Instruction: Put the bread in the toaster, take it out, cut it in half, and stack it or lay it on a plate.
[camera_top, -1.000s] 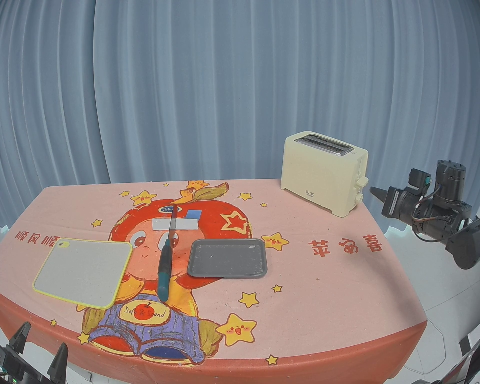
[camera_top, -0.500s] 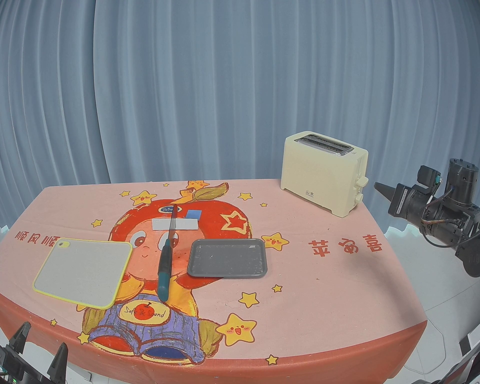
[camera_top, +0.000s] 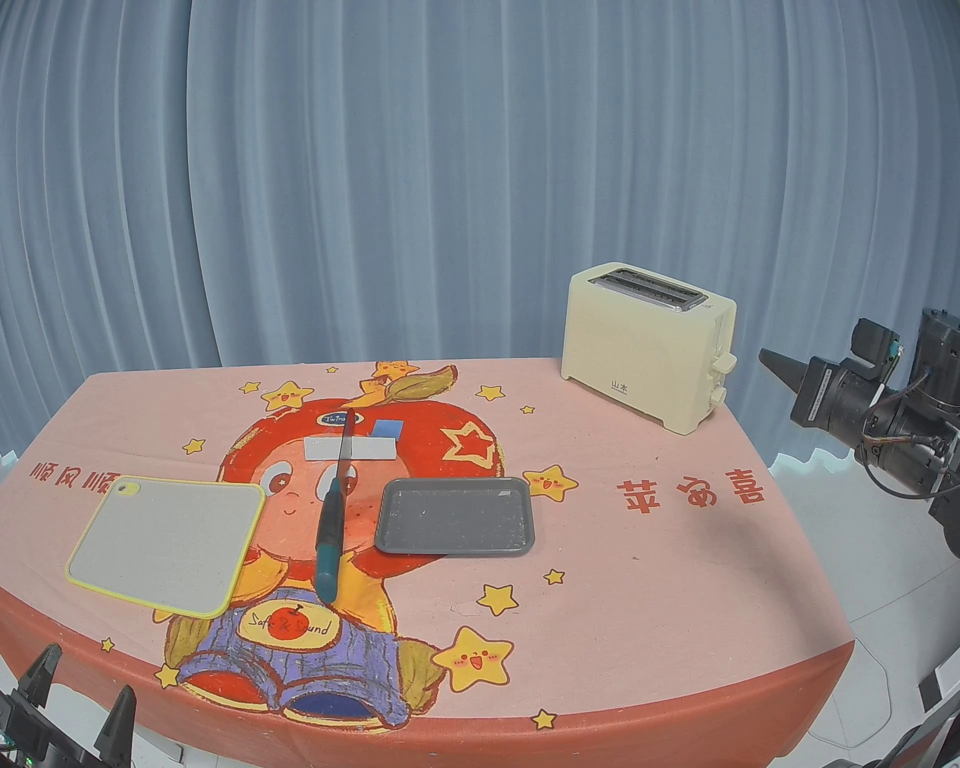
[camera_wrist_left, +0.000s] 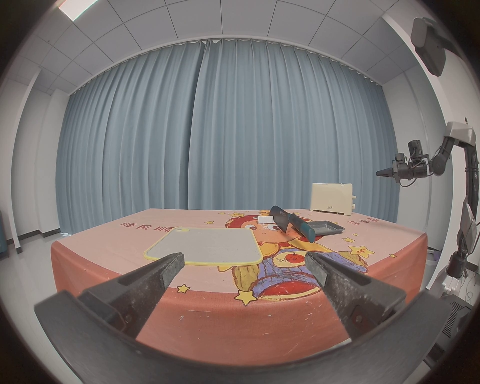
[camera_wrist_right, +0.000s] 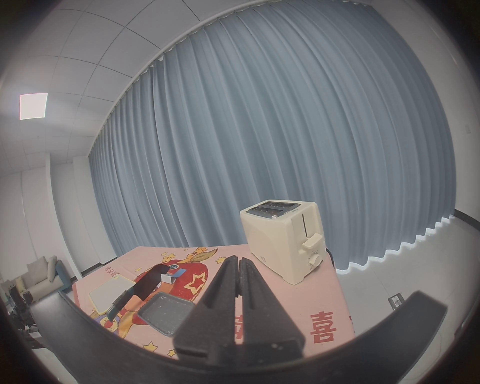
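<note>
- Grey tray (camera_top: 400, 520), mid-table, carries only pale specks.
- Toaster (camera_top: 645, 345) stands far right.
- Left gripper (camera_wrist_left: 244, 260) spread wide; right gripper (camera_wrist_right: 238, 265) pressed closed.

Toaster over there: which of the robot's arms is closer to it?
Right. The right gripper hangs just off the table, beside the toaster; the left gripper sits at the near left corner, far across.

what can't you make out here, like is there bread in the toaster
- Inside the toaster: the head and right wrist views see its slots at a slant; its walls hide whether anything is inside.
- Pale strip crossed by the knife: too small in the head view to identify.
- Left gripper: the head view's bottom edge cuts off all but the tips of its fingers.
</note>
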